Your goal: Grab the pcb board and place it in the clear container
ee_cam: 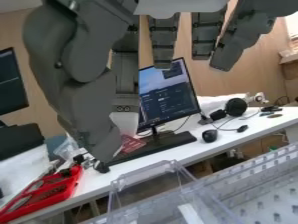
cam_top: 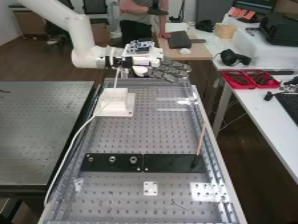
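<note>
Hand [cam_top: 169, 71] found open at far end of bench [cam_top: 126, 132], fingers nearly straight, 0 items held. Pcb cannot be identified with certainty, so its location is undetermined. Container [ee_cam: 148, 187] noted on bench. Progress judged ambiguous: either grasp and placement remain, or release is completed.

From my place in the room, I see the hand [cam_top: 171, 73] in the air, nearly level, and it is open. Its fingers [ee_cam: 163, 42] are almost straight and stand a little apart from each other. The thumb [ee_cam: 85, 100] is at one side of them, with a gap between. Behind the hand, the wrist [cam_top: 100, 57] is also nearly level, and from there the white arm [cam_top: 80, 34] bends and rises higher than the hand.
</note>
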Robot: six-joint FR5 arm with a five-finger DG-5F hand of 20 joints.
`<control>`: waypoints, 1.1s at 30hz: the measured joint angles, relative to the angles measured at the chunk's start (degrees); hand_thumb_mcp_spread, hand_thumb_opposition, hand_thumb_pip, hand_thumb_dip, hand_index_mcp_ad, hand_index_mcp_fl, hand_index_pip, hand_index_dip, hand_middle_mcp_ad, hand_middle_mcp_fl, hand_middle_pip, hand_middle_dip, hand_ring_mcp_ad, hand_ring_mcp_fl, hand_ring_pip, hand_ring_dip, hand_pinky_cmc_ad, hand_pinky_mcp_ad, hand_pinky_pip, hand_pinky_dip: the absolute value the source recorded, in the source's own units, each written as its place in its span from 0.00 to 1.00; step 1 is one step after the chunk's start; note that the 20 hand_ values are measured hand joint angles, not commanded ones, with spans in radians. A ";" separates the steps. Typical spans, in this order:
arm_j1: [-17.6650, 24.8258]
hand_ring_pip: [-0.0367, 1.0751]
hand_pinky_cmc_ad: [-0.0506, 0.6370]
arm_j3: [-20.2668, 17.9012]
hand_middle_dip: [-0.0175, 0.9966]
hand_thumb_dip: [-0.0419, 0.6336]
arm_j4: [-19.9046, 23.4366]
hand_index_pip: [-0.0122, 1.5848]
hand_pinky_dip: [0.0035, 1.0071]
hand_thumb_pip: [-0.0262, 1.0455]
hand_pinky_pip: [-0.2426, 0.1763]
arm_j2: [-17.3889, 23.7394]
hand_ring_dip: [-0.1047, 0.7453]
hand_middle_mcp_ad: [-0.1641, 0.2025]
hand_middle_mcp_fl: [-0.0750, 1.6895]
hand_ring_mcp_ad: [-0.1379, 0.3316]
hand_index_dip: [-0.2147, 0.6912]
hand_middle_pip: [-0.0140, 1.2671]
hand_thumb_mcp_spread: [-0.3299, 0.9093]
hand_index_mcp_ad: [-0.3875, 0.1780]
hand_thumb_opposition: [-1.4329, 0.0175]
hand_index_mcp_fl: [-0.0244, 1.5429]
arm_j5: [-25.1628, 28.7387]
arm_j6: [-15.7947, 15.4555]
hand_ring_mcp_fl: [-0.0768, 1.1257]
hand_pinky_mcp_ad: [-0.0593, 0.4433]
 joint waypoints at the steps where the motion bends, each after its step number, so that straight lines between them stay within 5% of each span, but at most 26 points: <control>1: -0.02 0.11 0.53 0.17 0.13 0.45 -0.09 0.96 0.42 0.61 0.32 -0.34 0.12 0.68 0.07 0.72 0.40 0.12 0.61 0.53 0.31 0.38 -0.26 0.25 0.06 0.46; 22: -1.09 0.11 0.53 3.98 0.13 0.45 -6.27 0.97 0.39 0.61 0.33 -6.95 0.12 0.68 0.07 0.72 0.40 0.12 0.61 0.53 0.31 0.37 0.58 6.48 0.06 0.46; 33: -1.32 0.10 0.53 3.78 0.12 0.46 -7.48 0.88 0.49 0.68 0.32 -5.96 0.12 0.68 0.05 0.72 0.39 0.12 0.60 0.53 0.37 0.08 1.70 6.88 0.06 0.46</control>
